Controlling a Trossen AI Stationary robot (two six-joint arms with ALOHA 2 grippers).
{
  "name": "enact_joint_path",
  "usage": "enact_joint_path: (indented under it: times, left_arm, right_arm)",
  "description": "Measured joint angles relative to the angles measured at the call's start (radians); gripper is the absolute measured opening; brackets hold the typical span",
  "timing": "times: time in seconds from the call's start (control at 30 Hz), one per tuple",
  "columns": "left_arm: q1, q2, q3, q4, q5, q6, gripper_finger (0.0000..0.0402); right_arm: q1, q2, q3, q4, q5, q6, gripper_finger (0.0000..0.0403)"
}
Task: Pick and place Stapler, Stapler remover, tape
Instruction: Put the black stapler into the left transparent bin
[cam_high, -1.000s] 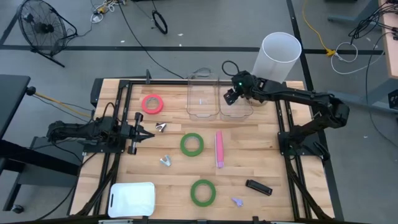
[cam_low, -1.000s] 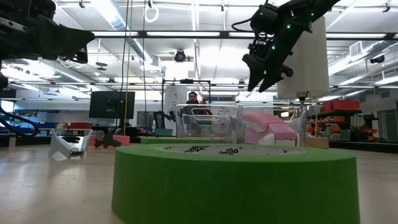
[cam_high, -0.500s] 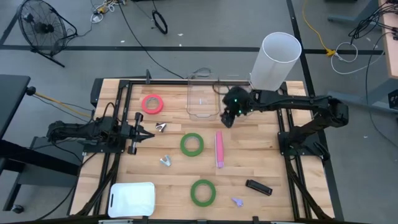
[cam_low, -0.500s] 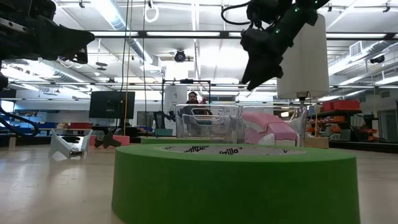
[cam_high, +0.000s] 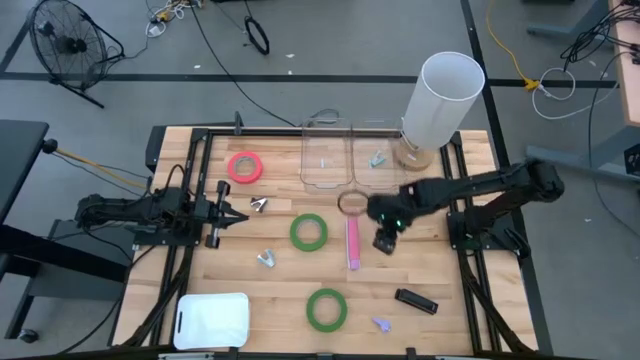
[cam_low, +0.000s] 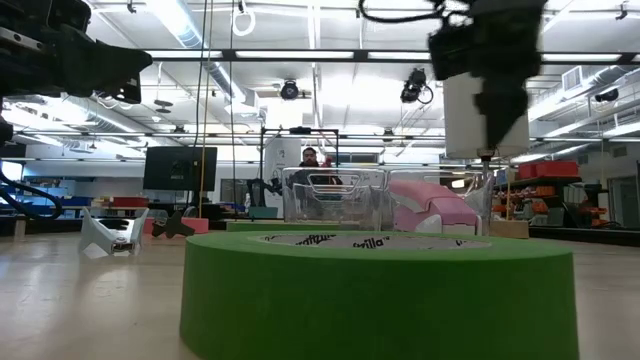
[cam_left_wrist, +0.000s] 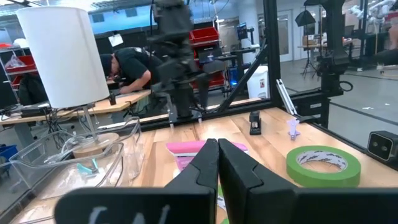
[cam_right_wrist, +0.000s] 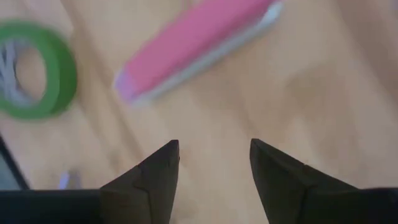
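Right end effector (cam_high: 386, 243) moved beside pink stapler (cam_high: 352, 238)

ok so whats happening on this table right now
The right gripper, fingers open and empty, hangs over the wooden table beside the long pink stapler. A small staple remover already lies in the clear plastic bin. The left gripper waits shut at the left side. Green tape rolls lie untouched.

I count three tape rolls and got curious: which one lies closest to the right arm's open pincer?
The green tape roll at mid-table, just across the pink stapler from the right pincer. The other green roll and pink-red roll lie farther.
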Motion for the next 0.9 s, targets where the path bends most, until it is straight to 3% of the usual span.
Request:
enact_joint_path:
  times: [0.23,0.53,0.73,0.9]
  left_arm:
    - [0.0,0.0,0.0,0.0,0.0,0.0,0.0016]
    - [0.0,0.0,0.0,0.002,0.0,0.001,0.0016]
    - [0.0,0.0,0.0,0.002,0.0,0.001,0.0016]
    - [0.0,0.0,0.0,0.002,0.0,0.001,0.0016]
  right_arm:
    - [0.283,0.0,0.0,-0.012,0.051,0.264,0.0196]
    - [0.618,0.0,0.0,-0.032,0.224,0.661,0.0196]
    - [0.736,0.002,0.0,-0.077,0.289,0.857,0.0196]
    - [0.784,0.047,0.0,-0.073,0.301,0.885,0.0196]
